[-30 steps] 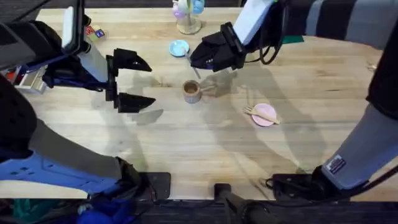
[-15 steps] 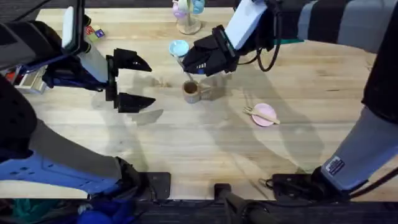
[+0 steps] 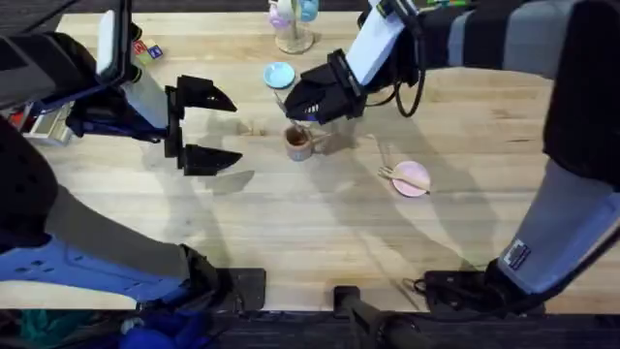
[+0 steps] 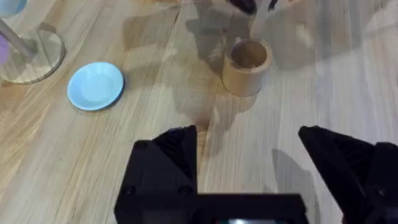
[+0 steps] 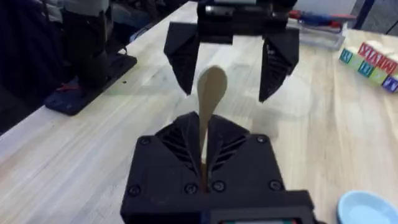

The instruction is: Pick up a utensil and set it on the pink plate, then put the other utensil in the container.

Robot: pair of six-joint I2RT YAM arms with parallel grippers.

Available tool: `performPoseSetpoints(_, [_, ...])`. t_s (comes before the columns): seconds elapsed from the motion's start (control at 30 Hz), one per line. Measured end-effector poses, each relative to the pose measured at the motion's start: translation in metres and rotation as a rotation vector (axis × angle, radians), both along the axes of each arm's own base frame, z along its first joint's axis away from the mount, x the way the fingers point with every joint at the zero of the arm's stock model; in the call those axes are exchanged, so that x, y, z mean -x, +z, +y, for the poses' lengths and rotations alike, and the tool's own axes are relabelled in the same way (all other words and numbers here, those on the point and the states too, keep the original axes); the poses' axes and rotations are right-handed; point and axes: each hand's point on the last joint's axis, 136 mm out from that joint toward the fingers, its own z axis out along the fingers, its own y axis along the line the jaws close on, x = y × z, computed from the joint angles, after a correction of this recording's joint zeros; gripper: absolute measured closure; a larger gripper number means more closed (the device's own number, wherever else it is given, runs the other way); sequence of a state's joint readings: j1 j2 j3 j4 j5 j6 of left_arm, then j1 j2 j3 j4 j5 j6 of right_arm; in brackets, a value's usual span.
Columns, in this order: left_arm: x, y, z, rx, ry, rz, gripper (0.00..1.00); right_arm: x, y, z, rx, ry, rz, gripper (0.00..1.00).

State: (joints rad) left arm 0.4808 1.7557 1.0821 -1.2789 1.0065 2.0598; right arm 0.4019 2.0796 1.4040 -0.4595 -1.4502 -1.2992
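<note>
Now my right gripper (image 3: 302, 109) has shifted left and nearer, hanging just above the far rim of the light-brown wooden cup (image 3: 298, 142). Its fingers are clamped on the pale wooden spoon (image 5: 209, 99); the handle is hidden between them, bowl sticking out. My left gripper (image 3: 203, 126), fingers wide apart, hasn't moved. Pale wooden fork (image 3: 407, 178) lies across the pale-pink round plate (image 3: 414, 185), right of the cup.

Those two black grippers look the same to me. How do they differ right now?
The left gripper is open and holds nothing, while the right gripper is shut on the wooden spoon. The left gripper hovers to one side of the wooden cup; the right gripper hangs close above it. Both are black with two fingers.
</note>
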Motion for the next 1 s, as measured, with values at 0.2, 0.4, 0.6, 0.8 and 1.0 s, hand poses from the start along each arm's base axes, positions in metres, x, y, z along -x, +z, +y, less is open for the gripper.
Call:
performPoseSetpoints(0.2, [0.000, 0.000, 0.000, 0.000, 0.000, 0.000, 0.008, -0.001, -0.016, 0.001, 0.009, 0.002, 0.020, 0.967])
performPoseSetpoints(0.4, [0.000, 0.000, 0.000, 0.000, 0.000, 0.000, 0.008, -0.003, -0.024, 0.001, 0.007, 0.003, 0.014, 0.967])
performPoseSetpoints(0.6, [0.000, 0.000, 0.000, 0.000, 0.000, 0.000, 0.008, -0.004, -0.036, 0.001, 0.014, 0.002, 0.027, 0.967])
performPoseSetpoints(0.8, [0.000, 0.000, 0.000, 0.000, 0.000, 0.000, 0.008, -0.006, -0.036, -0.001, 0.010, -0.003, 0.018, 0.967])
performPoseSetpoints(1.0, [0.000, 0.000, 0.000, 0.000, 0.000, 0.000, 0.008, -0.010, -0.037, -0.006, 0.009, -0.017, 0.013, 0.967])
